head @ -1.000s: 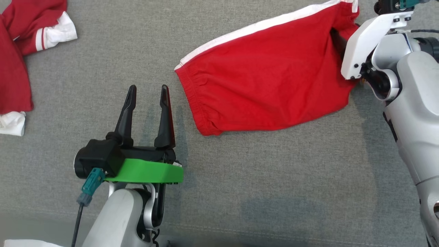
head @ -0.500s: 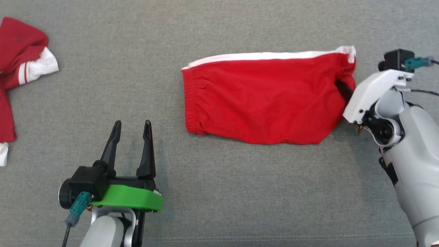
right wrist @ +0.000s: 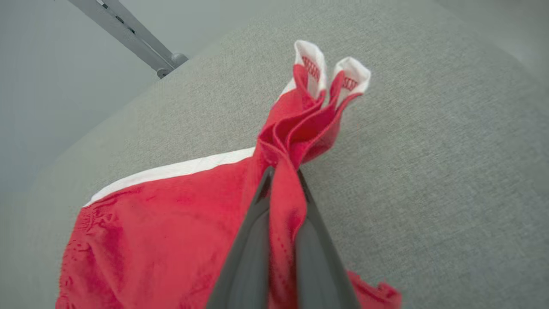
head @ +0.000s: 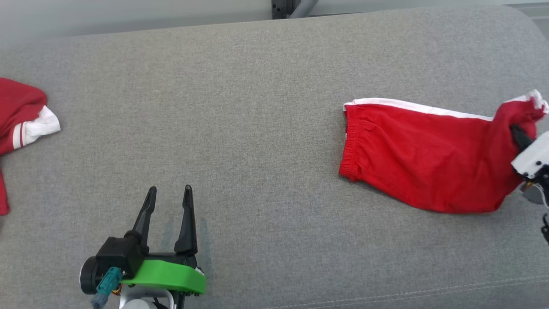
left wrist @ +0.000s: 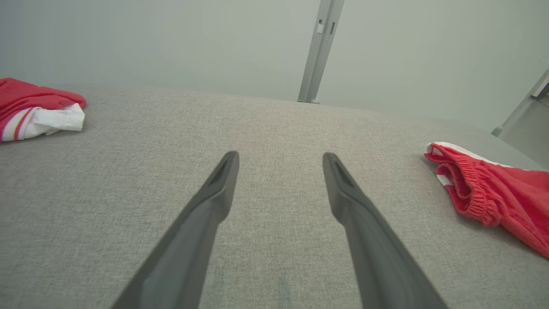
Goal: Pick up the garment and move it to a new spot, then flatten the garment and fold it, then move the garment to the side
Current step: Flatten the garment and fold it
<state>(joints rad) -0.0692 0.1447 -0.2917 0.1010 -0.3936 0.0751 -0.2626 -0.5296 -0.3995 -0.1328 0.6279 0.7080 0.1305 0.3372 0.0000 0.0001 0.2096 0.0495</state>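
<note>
Your right end effector (right wrist: 281,176) grips the red shorts (head: 420,163) by a bunched edge. Your left end effector (head: 170,189) stands wide, the shorts well to its right.

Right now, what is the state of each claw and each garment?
right claw: shut on shorts
left claw: open, empty
shorts: lying on the cushion, gripped end bunched
other garment: crumpled, lying apart at the left

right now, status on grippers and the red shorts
Right gripper shut on red shorts, leg end bunched. Left gripper open, empty. Second red garment far left, apart.
</note>
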